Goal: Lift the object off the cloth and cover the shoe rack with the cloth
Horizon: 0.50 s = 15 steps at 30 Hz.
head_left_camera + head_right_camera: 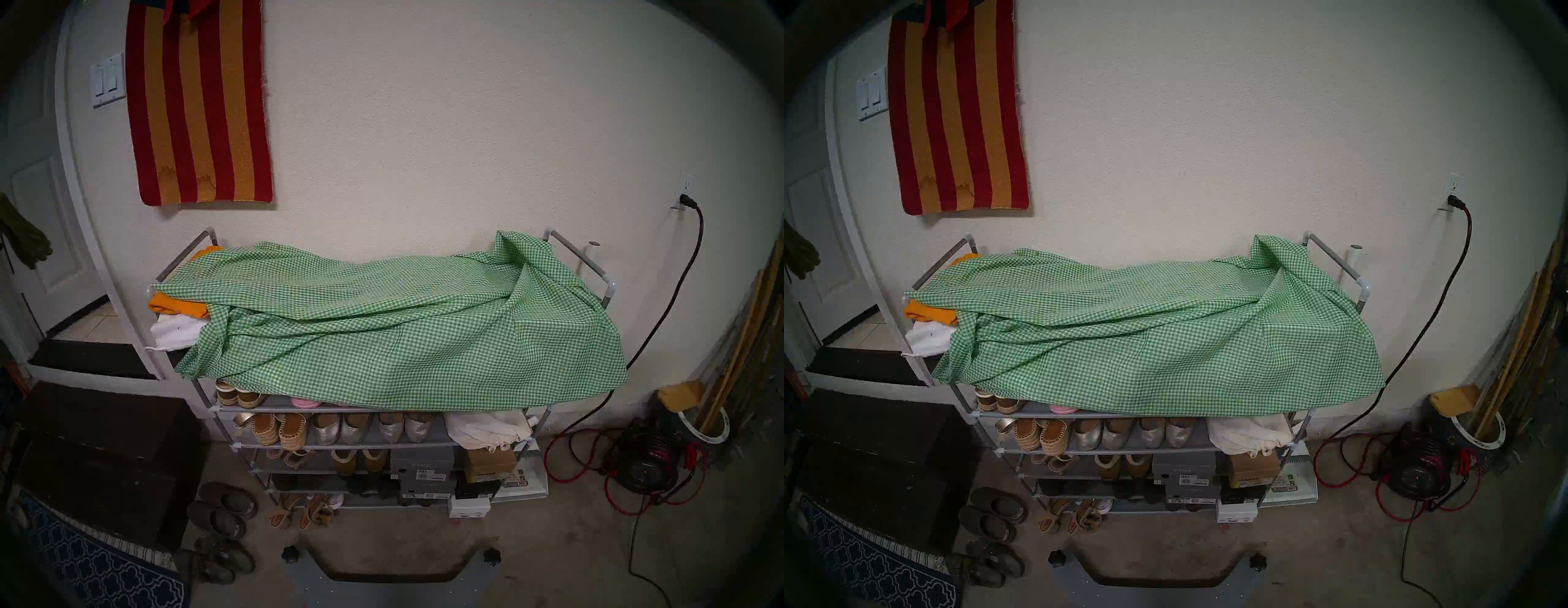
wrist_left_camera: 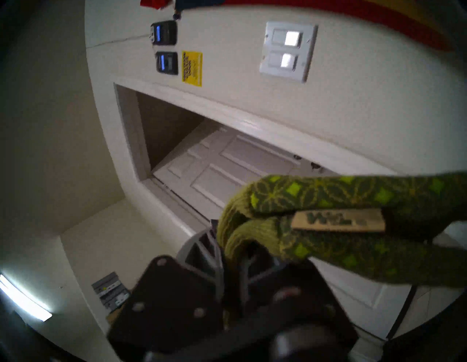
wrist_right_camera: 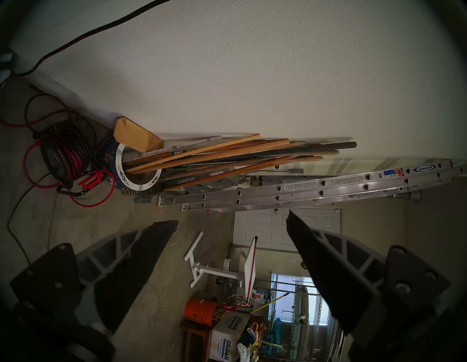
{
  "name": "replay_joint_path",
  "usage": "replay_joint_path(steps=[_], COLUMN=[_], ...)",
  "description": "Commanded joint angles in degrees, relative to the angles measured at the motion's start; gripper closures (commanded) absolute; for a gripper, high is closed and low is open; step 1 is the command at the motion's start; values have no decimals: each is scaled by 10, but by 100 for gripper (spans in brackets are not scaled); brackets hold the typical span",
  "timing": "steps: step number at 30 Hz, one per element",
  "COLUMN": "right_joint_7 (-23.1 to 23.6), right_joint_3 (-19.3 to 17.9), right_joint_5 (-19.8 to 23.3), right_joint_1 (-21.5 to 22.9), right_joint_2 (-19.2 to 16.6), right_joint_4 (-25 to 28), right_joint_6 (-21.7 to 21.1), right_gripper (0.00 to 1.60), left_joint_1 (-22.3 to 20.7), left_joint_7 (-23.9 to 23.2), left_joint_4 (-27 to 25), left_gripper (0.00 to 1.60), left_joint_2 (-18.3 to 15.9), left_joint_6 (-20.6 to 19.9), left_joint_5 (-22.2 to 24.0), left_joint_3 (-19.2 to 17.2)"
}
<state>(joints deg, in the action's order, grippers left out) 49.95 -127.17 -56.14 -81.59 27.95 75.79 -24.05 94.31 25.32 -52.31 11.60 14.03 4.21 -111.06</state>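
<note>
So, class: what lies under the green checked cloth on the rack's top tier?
At the left end of the green checked cloth, folded orange fabric over something white peeks out. Whatever lies under the rest of the shoe rack's top tier is covered.

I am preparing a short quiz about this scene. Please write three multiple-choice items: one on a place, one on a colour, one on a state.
1. Where are the gloves?
A. On the checked cloth
B. In the left tool, away from the rack
C. On the floor

2. What colour is the folded fabric showing at the rack's left end, beside the cloth?
A. Orange
B. Blue
C. Black

3. How does the right tool stand?
A. Shut on the cloth
B. Shut on a ladder
C. Open and empty

Answers: 1 B, the left wrist view shows the left tool clamping the gloves before a doorway. 2 A, orange shows above a white piece on the shoe rack. 3 C, its fingers stand apart with nothing between.
</note>
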Motion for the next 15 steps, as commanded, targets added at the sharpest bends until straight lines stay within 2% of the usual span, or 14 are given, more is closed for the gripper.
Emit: replay_joint_path(steps=[1, 7, 11, 15], right_joint_7=[0, 0, 0, 0], right_joint_3=[0, 0, 0, 0], right_joint_5=[0, -1, -1, -1], right_joint_1=[0, 0, 0, 0], right_joint_2=[-1, -1, -1, -1], right_joint_4=[0, 0, 0, 0], right_joint_6=[0, 0, 0, 0], right_gripper=[0, 0, 0, 0], left_joint_1=[24, 45, 57, 63], left_joint_7=[-5, -16, -23, -27], left_joint_4=[64, 79, 64, 55], left_gripper=[160, 160, 160, 160], left_joint_2=[-1, 3, 10, 16], left_joint_6=[31, 71, 95, 102], left_joint_5=[-20, -46, -64, -74], left_joint_3=[-43, -75, -95, -110])
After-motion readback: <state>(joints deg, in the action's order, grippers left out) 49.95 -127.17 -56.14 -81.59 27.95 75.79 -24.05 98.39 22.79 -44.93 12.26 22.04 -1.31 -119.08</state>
